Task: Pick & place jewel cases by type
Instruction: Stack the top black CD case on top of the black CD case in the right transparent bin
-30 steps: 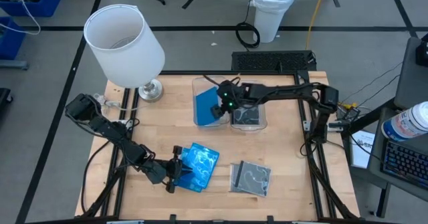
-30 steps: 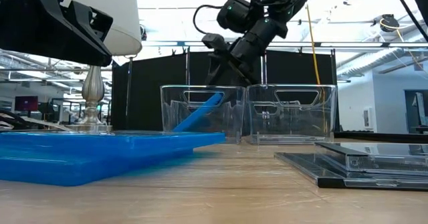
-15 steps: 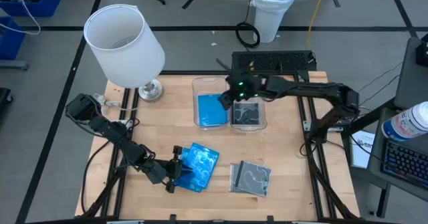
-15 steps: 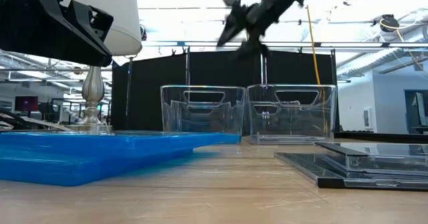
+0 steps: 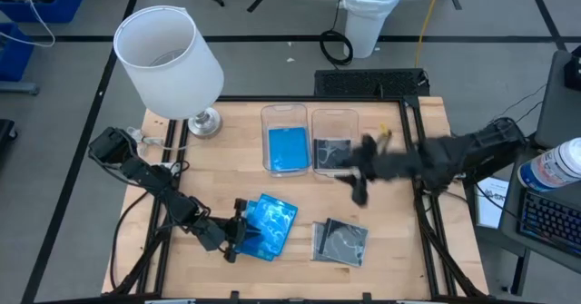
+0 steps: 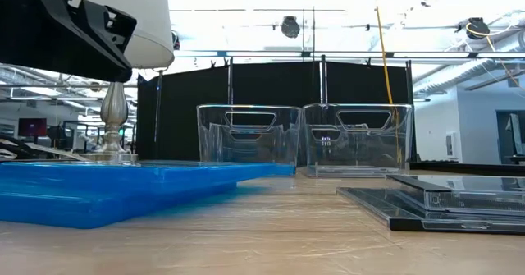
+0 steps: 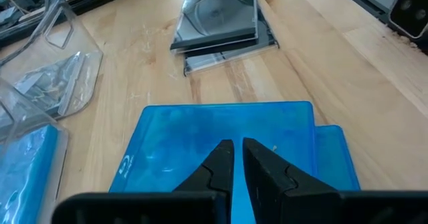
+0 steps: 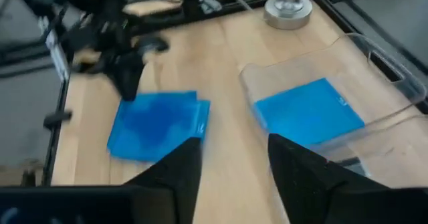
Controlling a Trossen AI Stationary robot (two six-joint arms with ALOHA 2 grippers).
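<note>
Two bright blue jewel cases (image 5: 268,224) lie stacked near the table's near edge, also in the low view (image 6: 123,189). My left gripper (image 5: 238,236) hovers at their left edge, its fingers (image 7: 227,158) close together above the top case (image 7: 221,127). Two dark grey cases (image 5: 340,242) lie stacked to the right (image 7: 217,17). Another blue case (image 5: 289,148) lies flat in the left clear bin (image 8: 307,114), a dark case (image 5: 334,152) in the right bin. My right gripper (image 8: 231,164), open and empty, shows blurred right of the bins (image 5: 357,181).
A lamp with a white shade (image 5: 168,54) stands on its metal base (image 5: 204,121) at the far left corner. The two clear bins (image 6: 248,135) (image 6: 357,135) sit side by side at the far middle. Bare wood (image 5: 309,200) lies between bins and stacks.
The blue case that leaned slanted in the left bin under my right gripper has dropped flat onto the bin's floor. My right gripper rose out of the low view, then swung away from the bins toward the table's right and near side. My left arm kept still.
</note>
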